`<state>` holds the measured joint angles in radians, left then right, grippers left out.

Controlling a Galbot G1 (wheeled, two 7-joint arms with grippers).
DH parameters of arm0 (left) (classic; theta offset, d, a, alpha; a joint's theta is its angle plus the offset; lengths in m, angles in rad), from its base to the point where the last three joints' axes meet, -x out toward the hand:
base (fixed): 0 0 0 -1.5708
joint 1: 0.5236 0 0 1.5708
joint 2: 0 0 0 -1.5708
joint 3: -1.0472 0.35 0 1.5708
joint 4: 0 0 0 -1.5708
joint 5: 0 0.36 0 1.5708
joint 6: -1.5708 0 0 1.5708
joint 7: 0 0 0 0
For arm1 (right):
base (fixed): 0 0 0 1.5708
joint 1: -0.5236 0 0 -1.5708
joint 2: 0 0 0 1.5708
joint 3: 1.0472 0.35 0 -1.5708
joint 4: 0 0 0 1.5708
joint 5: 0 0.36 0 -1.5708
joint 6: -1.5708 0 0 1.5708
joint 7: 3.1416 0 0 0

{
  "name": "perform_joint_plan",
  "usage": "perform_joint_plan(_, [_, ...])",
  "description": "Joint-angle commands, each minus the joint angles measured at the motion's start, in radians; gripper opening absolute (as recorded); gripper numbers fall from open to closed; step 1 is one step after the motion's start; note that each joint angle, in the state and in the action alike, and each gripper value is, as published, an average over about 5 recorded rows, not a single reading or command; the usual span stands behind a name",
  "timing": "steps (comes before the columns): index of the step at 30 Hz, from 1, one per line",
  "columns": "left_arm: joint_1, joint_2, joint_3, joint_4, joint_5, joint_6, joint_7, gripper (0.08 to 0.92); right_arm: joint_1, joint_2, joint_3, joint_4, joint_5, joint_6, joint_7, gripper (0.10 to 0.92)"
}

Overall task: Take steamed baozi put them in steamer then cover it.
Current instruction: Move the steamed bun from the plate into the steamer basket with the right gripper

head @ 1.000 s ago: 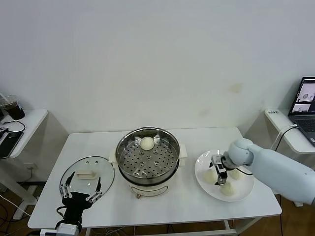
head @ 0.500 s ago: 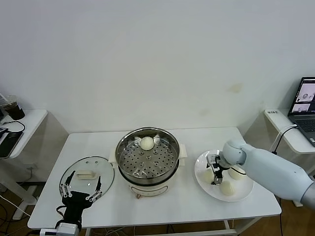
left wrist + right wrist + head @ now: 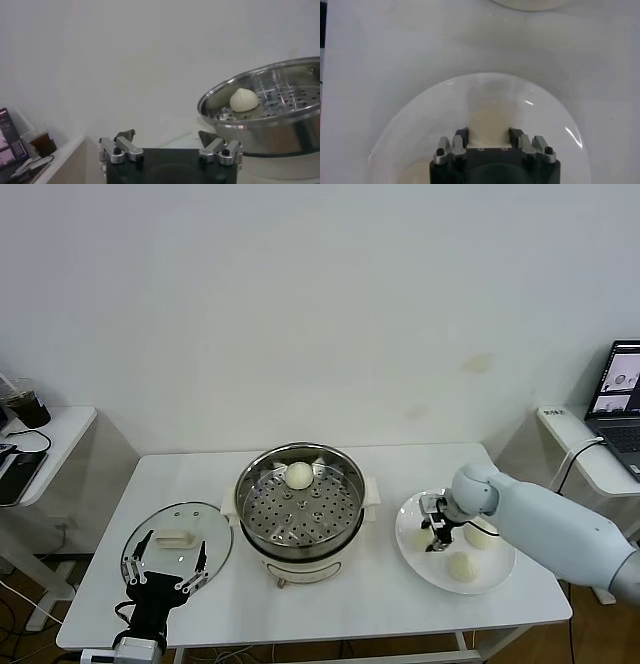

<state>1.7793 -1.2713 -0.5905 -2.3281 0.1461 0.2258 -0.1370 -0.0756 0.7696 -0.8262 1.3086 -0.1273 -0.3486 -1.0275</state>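
On the white plate (image 3: 498, 576) at the right side of the counter (image 3: 400, 604), three buns are visible, and the right tool (image 3: 436, 531) is lowered over the leftmost bun (image 3: 420, 539). In the right wrist view its two fingers (image 3: 461, 135) stand on either side of this bun (image 3: 489, 120), spread apart with the bun between them; whether they touch it cannot be told. The other two plate buns lie just beside it, one near the front (image 3: 461, 566) and one toward the right (image 3: 482, 533), partly hidden by the arm.

A fourth bun (image 3: 298, 475) sits on the perforated tray at the back of the steamer (image 3: 300, 509), which stands open at the middle of the counter. The left wrist view shows the same bun (image 3: 244, 100) inside the shiny steamer wall (image 3: 280, 130).

The glass cover (image 3: 178, 540) lies flat on the counter to the left of the steamer, handle up. The left tool (image 3: 164, 572) is parked at the front edge of the counter, overlapping the near rim of the cover, with its fingers spread wide.

A laptop (image 3: 622, 409) with a lit screen sits on a side table at far right; no writing can be read anywhere.

Compared with half a second ago, the right tool has shifted slightly toward the back of the plate and sits more closely over the leftmost bun. The buns, steamer, cover and left tool are unchanged.
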Motion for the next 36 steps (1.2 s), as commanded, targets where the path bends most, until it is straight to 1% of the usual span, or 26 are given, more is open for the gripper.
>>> perform_joint_plan(1, [-0.001,0.002,0.001,-0.001,-0.001,0.003,0.001,0.823,0.056,-0.030,-0.020,0.025,0.028,-0.003,-0.015,0.538])
perform_joint_plan(5, [-0.003,0.006,0.000,0.001,-0.003,0.004,0.002,0.823,0.181,-0.080,-0.076,0.077,0.082,-0.015,-0.019,0.548])
perform_joint_plan(9, [-0.004,0.008,0.002,0.001,-0.003,0.004,0.002,0.823,0.367,-0.113,-0.181,0.139,0.177,-0.037,-0.018,0.551])
perform_joint_plan(12, [-0.004,0.010,0.003,-0.001,-0.004,0.004,0.002,0.823,0.517,-0.114,-0.272,0.184,0.260,-0.060,-0.014,0.551])
perform_joint_plan(16, [-0.001,0.014,0.004,-0.006,-0.005,0.003,0.002,0.823,0.728,-0.077,-0.387,0.240,0.374,-0.091,-0.004,0.551])
perform_joint_plan(20, [0.001,0.018,0.004,-0.010,-0.007,0.003,0.002,0.823,0.864,-0.005,-0.452,0.283,0.485,-0.133,0.017,0.555])
perform_joint_plan(25, [-0.002,0.017,0.001,-0.012,-0.008,0.003,0.002,0.823,0.898,0.110,-0.465,0.296,0.630,-0.197,0.073,0.560])
perform_joint_plan(29, [0.000,0.017,-0.010,-0.013,-0.011,0.001,0.001,0.823,0.828,0.238,-0.441,0.252,0.690,-0.240,0.128,0.560])
perform_joint_plan(36, [0.005,0.018,-0.040,-0.025,-0.016,0.003,0.002,0.823,0.673,0.463,-0.400,0.095,0.704,-0.278,0.183,0.560])
